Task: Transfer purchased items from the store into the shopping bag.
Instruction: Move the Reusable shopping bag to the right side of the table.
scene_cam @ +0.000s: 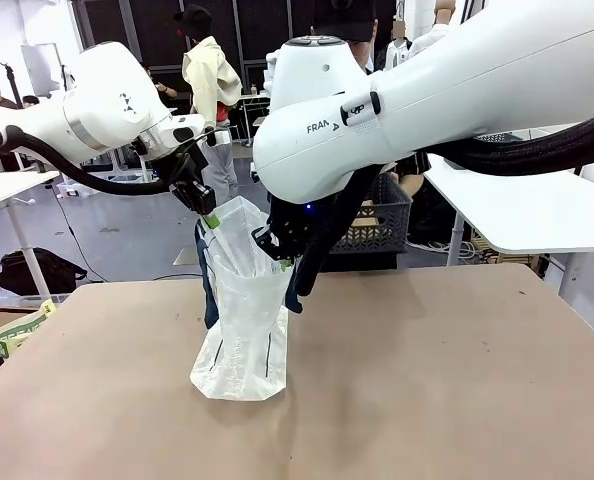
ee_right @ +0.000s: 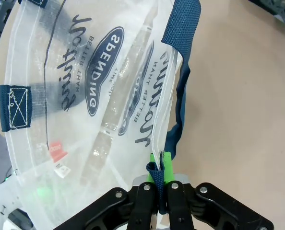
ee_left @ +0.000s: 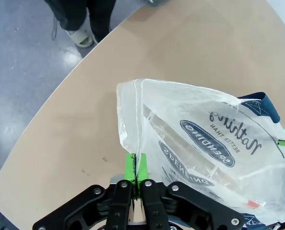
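Table (scene_cam: 427, 380): tan top, carries the bag's base.
Shopping bag (scene_cam: 239, 330): stands upright near the middle, long axis vertical, mouth upward between both claws.
Left gripper (ee_left: 136, 165): pinched tight on the bag's rim, left side.
Right gripper (ee_right: 160, 160): clamped on the opposite rim, navy strap (ee_right: 181, 28) caught in.
Contents: none seen; small red-marked piece (ee_right: 56, 146) is the bag's own label.
Store (scene_cam: 382, 215): dark lattice basket beyond the bag, behind the right arm (scene_cam: 457, 90), well apart.
Coming move: probably a drop from above into the mouth; neither claw free.

Glossy white arms (scene_cam: 457, 90) trail black cables (scene_cam: 537, 152); black grippers (ee_left: 135, 167) bear green pads (ee_left: 129, 167) and silver screws (ee_left: 124, 184).
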You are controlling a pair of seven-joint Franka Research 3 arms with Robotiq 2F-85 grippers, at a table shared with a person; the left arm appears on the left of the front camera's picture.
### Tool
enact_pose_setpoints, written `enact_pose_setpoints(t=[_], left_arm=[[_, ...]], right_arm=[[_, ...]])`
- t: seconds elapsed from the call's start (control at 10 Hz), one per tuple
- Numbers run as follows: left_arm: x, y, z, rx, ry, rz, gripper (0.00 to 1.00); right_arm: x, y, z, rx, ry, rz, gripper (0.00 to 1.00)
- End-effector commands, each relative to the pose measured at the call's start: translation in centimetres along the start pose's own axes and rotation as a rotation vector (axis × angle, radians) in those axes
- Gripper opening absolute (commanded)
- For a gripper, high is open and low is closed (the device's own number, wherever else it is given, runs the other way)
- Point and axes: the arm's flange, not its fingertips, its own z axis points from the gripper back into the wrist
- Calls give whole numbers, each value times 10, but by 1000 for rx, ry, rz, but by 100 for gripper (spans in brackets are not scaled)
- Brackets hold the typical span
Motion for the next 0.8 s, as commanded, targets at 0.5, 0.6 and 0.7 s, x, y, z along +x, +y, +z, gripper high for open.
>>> enact_pose_setpoints(t=[0.5,0.6,0.7], left_arm=[[-6,-1,2,10,-4,4,0],[-6,-1,2,10,-4,4,0],[-6,-1,2,10,-4,4,0]], right_arm=[[-1,0,2,1,-2,-2,0],[-1,0,2,1,-2,-2,0],[-1,0,2,1,-2,-2,0]])
